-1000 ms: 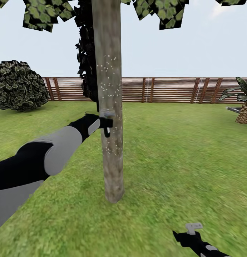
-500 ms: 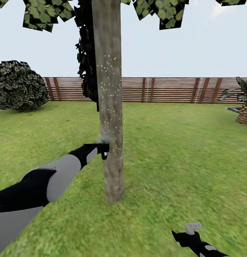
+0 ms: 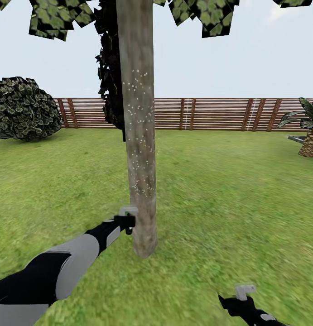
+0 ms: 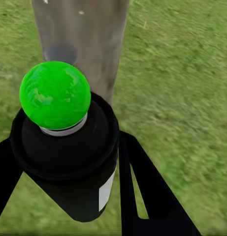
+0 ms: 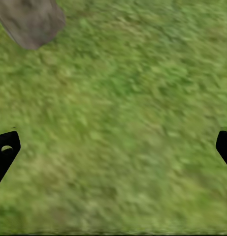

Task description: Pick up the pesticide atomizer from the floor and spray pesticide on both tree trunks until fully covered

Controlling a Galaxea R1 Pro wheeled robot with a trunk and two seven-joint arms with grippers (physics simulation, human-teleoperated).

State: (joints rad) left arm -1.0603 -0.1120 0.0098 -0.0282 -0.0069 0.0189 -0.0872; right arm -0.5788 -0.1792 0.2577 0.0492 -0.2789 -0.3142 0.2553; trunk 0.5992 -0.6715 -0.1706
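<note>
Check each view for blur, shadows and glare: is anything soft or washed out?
Head view: flat, even light, no cast shadow at the tree trunk; grass smeared. Left wrist view: the atomizer is sharp, its green cap glossy, the trunk behind blurred. Right wrist view: lawn uniformly soft.

Black-and-grey left arm (image 3: 61,271), black hand (image 3: 127,222) fingers

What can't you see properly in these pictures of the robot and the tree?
- Tree trunk: head view, its back side is turned away, so spray cover there is unknown.
- Leaf canopy: head view, cut off by the top edge.
- Atomizer: left wrist view, its green cap hides the nozzle.
- Right pincer: right wrist view, fingertips cut off at both edges.
</note>
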